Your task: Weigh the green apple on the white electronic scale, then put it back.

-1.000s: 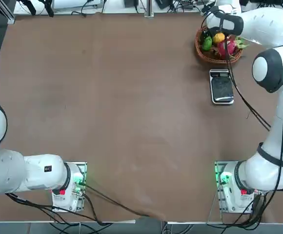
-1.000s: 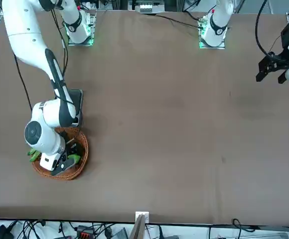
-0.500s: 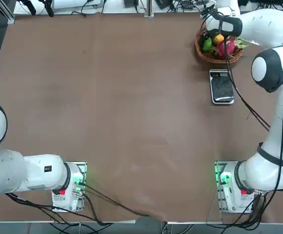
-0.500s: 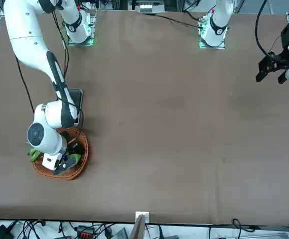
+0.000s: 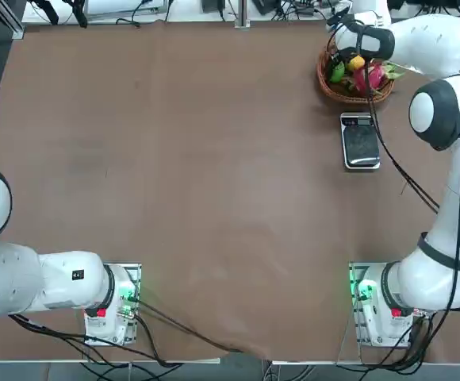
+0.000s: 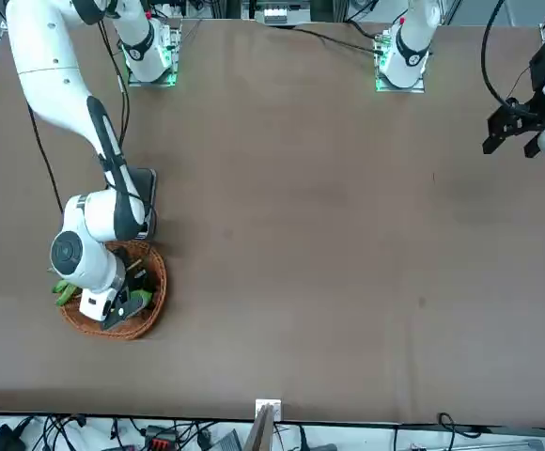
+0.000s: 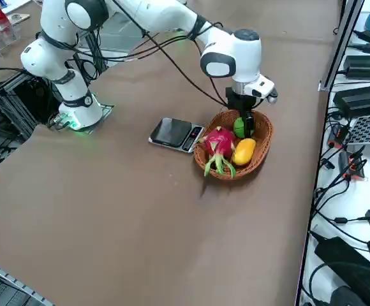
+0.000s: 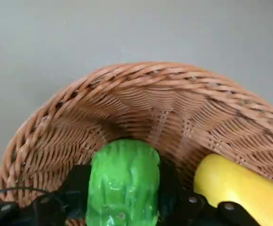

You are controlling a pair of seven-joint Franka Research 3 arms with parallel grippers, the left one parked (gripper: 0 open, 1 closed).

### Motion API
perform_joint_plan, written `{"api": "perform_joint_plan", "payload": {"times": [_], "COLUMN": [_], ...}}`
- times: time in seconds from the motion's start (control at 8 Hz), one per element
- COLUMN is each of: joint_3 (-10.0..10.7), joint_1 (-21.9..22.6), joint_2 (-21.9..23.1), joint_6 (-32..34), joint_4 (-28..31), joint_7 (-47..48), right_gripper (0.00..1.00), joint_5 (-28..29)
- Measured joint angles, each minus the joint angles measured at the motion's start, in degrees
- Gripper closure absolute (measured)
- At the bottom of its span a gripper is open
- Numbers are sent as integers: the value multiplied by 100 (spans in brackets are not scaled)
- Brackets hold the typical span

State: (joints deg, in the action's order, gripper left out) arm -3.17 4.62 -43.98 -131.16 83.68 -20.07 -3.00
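The green apple (image 8: pixel 122 165) lies in a wicker basket (image 8: pixel 150 89) at the table's far right corner. My right gripper (image 8: pixel 122 182) reaches down into the basket, and its dark fingers (image 8: pixel 77 181) press against both sides of the apple. In the right side view the gripper (image 7: pixel 244 123) stands upright over the apple (image 7: pixel 238 127). From overhead the apple (image 5: pixel 337 71) peeks out beside the wrist. The white electronic scale (image 5: pixel 361 143) rests flat on the table just in front of the basket, nothing on its dark platform (image 7: pixel 174 132).
A yellow fruit (image 8: pixel 235 188) and a pink dragon fruit (image 7: pixel 219 143) share the basket (image 7: pixel 261 150), the yellow one close beside the apple. Cables and equipment line the table's far edge (image 5: pixel 238 20) and right side.
The fingers have drawn in from wide open until they touch the apple's sides. The hand settled slightly deeper into the basket; the apple and scale stayed put.
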Motion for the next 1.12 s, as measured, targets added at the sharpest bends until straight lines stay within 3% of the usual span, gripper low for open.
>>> {"api": "perform_joint_plan", "payload": {"times": [0.25,0.62,0.88,1.12], "joint_3": [4,3,6,36], "joint_1": [-4,-4,-12,-110], "joint_2": [361,1379,2129,2891], "joint_6": [517,1855,1848,1439], "joint_4": [-110,51,988,2273], "joint_7": [147,483,692,776], "right_gripper": [28,28,28,28], "joint_5": [20,84,89,89]}}
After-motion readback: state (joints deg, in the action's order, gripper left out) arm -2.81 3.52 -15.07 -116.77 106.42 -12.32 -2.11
